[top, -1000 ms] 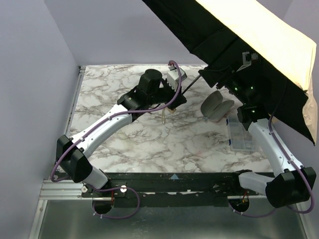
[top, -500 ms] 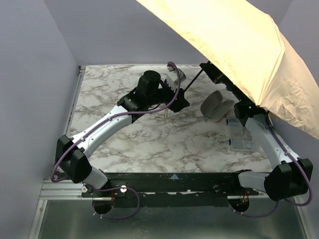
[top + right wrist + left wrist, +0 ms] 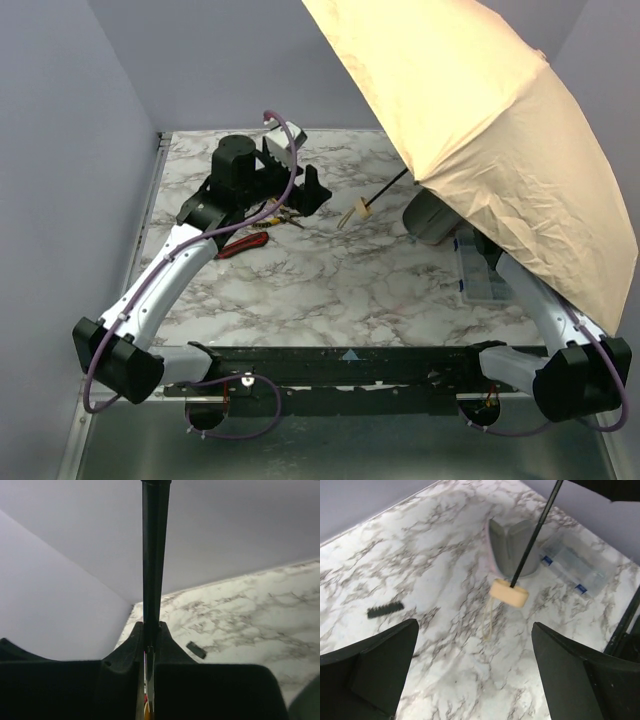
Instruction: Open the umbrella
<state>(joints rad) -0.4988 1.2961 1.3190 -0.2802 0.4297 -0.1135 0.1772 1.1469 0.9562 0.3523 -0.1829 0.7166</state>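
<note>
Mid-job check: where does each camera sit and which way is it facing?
Top external: above, behind the bases, looking down at table and umbrella; left arm, right arm show.
Left wrist: looks down past the open left gripper at the handle knob.
Right wrist: looks along the shaft clamped in the right gripper.
Shared: top and left wrist both show that knob.

R gripper [image 3: 150, 632] out of sight beneath umbrella [image 3: 500, 140] canopy in top view; canopy's top past pic edge
</note>
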